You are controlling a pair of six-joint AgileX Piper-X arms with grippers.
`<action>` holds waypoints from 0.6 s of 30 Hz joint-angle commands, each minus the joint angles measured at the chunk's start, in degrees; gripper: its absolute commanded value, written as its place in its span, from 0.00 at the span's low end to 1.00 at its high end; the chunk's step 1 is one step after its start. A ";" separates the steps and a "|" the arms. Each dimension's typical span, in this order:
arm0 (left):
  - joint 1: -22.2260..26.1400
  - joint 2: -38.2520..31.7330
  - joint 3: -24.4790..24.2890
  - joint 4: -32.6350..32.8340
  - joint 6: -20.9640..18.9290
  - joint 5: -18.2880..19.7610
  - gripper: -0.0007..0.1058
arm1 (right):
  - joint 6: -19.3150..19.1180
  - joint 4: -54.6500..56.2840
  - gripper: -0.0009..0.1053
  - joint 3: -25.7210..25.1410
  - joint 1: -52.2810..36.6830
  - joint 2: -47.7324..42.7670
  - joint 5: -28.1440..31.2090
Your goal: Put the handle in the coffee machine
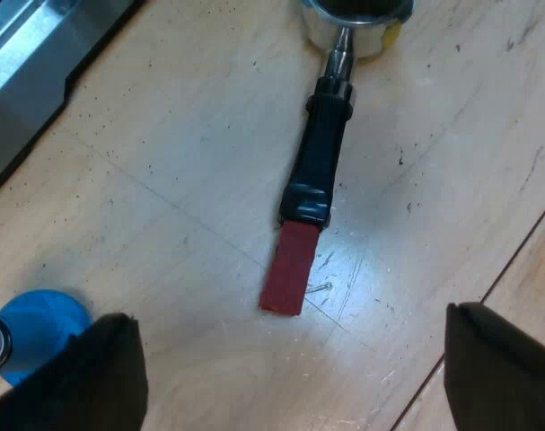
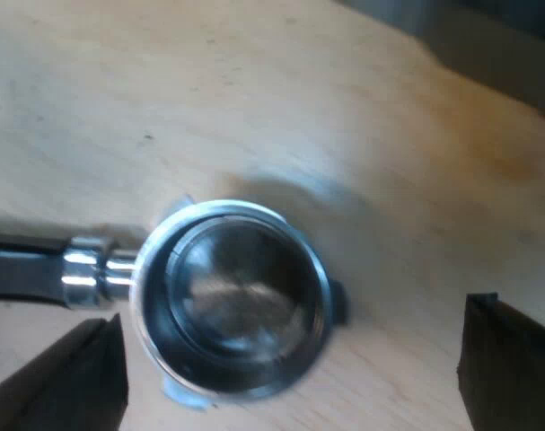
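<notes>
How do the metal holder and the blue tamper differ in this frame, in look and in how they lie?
Colour: the holder is bare metal with a black handle ending in red; the tamper is blue. Pose: the holder lies flat on the table, red end toward the left gripper; the tamper is partly hidden by a finger of that gripper, so its pose is unclear. Shared: both rest on the table, ungripped.

I see a pale wooden table top [image 1: 182, 135] with small dark specks. Near its thin dark seam [image 1: 523, 244], light shines on scratches [image 1: 344, 278].
</notes>
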 commanded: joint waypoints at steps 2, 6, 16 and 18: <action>-0.28 0.10 -0.28 -0.16 0.17 0.30 0.66 | -2.04 -1.48 0.72 0.18 -0.09 3.49 -3.54; -0.28 0.10 -0.28 -0.16 0.17 0.30 0.66 | -4.16 -1.64 0.72 0.18 -0.09 5.76 -4.71; -0.28 0.10 -0.28 -0.16 0.17 0.30 0.66 | -5.62 -3.32 0.72 0.18 -0.09 8.99 -8.00; -0.28 0.10 -0.28 -0.16 0.17 0.30 0.66 | -5.73 -3.77 0.72 0.32 -0.09 9.76 -8.17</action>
